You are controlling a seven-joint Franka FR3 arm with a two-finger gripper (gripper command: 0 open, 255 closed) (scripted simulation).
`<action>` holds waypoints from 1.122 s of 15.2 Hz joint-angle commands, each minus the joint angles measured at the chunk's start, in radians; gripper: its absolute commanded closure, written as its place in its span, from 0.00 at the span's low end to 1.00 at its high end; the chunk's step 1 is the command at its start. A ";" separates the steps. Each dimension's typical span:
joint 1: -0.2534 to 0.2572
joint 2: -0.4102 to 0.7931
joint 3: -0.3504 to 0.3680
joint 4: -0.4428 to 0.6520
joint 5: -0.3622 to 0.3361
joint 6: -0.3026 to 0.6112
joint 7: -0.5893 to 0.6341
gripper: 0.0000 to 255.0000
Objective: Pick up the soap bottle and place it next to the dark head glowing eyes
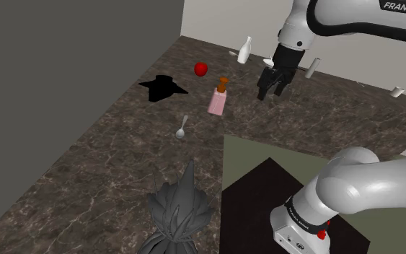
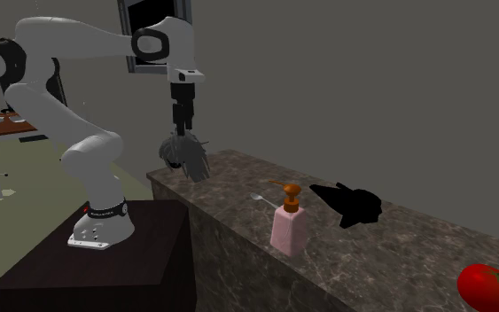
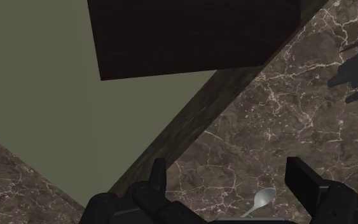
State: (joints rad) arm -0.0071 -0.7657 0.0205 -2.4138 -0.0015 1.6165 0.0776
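The soap bottle (image 1: 218,102) is pink with a brown pump and stands upright on the dark marble counter (image 1: 107,166). In the second exterior view the soap bottle (image 2: 289,227) is near the counter's front edge. The dark head (image 1: 164,88) is a plain black shape lying beyond the bottle towards the shoulder view's left; it also appears as the dark head (image 2: 352,204) past the bottle. My gripper (image 1: 267,92) hangs open in the air to the shoulder view's right of the bottle, holding nothing. In the wrist view the gripper (image 3: 229,184) has its fingers wide apart over the counter.
A red tomato (image 1: 201,68) and a white bottle (image 1: 245,50) stand farther back. A spoon (image 1: 182,130) lies nearer than the soap bottle. A grey spiky plant (image 1: 178,209) sits at the counter's near end. The dark stand (image 2: 105,266) is beside the counter.
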 commanded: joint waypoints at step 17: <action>-0.080 0.503 -0.087 0.175 -0.010 0.455 0.024 0.00</action>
State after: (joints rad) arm -0.0814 -0.2950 -0.0577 -2.2547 -0.0130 2.0457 0.1052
